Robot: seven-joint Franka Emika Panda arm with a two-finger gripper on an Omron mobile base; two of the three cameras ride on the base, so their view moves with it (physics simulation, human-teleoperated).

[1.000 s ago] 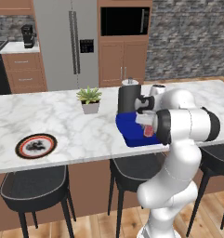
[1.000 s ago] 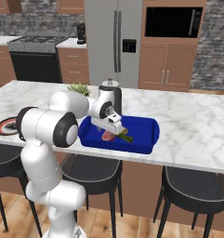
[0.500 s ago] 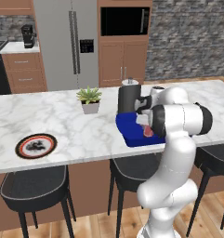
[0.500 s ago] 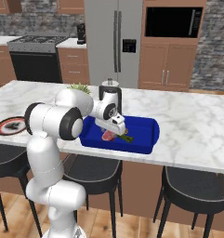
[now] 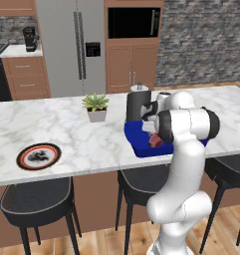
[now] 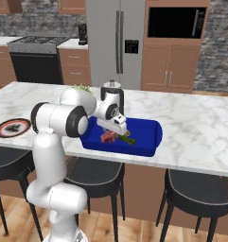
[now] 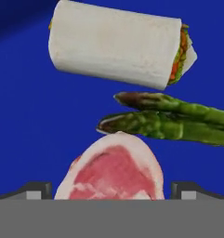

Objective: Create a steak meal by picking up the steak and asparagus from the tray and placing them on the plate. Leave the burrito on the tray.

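No readable text, labels, brand names, numbers or signs appear anywhere in this kitchen, on the appliances, cabinets or food.

Evenly lit, soft-edged rendered views without glare or harsh shadows.

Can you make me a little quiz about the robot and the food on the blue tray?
1. True or false: the plate already has food on it.
2. In the hand view, what lies between the steak and the burrito? A) the potted plant B) the asparagus C) a cup
3. Fill in: all three foods lie on the ____ tray.

Key
1. False: it is bare, far along the counter.
2. B
3. blue
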